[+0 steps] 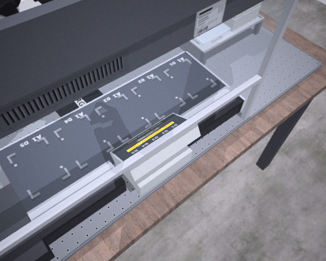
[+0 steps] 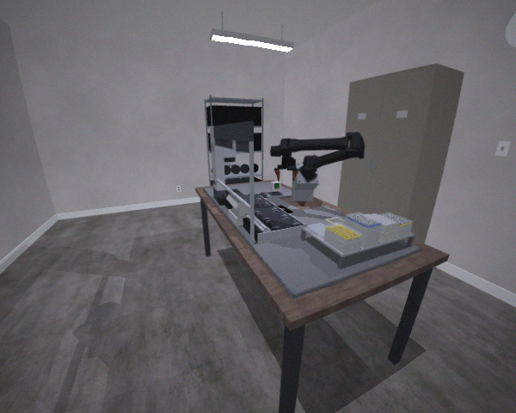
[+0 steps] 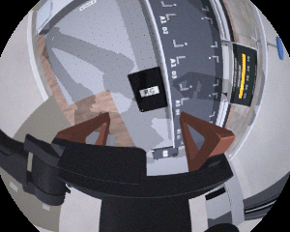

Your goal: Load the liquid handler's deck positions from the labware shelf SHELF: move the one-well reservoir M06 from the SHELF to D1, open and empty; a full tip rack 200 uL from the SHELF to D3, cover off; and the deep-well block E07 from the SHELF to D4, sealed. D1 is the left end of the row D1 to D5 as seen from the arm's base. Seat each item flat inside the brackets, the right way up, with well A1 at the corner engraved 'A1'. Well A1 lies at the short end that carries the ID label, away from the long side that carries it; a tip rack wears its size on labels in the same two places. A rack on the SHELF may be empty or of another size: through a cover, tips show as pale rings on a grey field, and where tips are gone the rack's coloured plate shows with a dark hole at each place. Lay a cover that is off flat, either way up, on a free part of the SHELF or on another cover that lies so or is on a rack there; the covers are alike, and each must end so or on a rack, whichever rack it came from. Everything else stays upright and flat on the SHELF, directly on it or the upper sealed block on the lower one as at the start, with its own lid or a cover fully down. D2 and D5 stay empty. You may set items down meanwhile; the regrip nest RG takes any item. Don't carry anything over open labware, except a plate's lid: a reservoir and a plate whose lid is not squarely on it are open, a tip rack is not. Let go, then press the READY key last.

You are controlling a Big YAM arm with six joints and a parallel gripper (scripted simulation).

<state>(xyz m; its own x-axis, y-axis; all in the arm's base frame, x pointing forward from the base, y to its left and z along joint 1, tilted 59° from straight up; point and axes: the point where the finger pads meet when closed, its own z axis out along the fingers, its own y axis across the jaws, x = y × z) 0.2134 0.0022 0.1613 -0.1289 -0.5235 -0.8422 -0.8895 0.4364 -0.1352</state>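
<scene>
Jaws of black arm's gripper (image 3: 148,134) spread wide, holding nothing, hovering above dark grey liquid-handler deck (image 1: 146,92). Bracketed positions D1–D5 all bare; nothing loaded. Reservoir, tip racks, blocks sit on pale labware shelf (image 2: 338,255) at desk's far end. All three moves and READY key remain.

Shelf items (image 2: 364,227): too small in the exterior view to read any ID labels.
Deck (image 1: 31,179): D5 end just inside the top view's left edge.
Paper label (image 1: 209,17): print blurred, unreadable.
End effector (image 3: 148,138): body behind the fingers cropped by the wrist view's round rim.
</scene>
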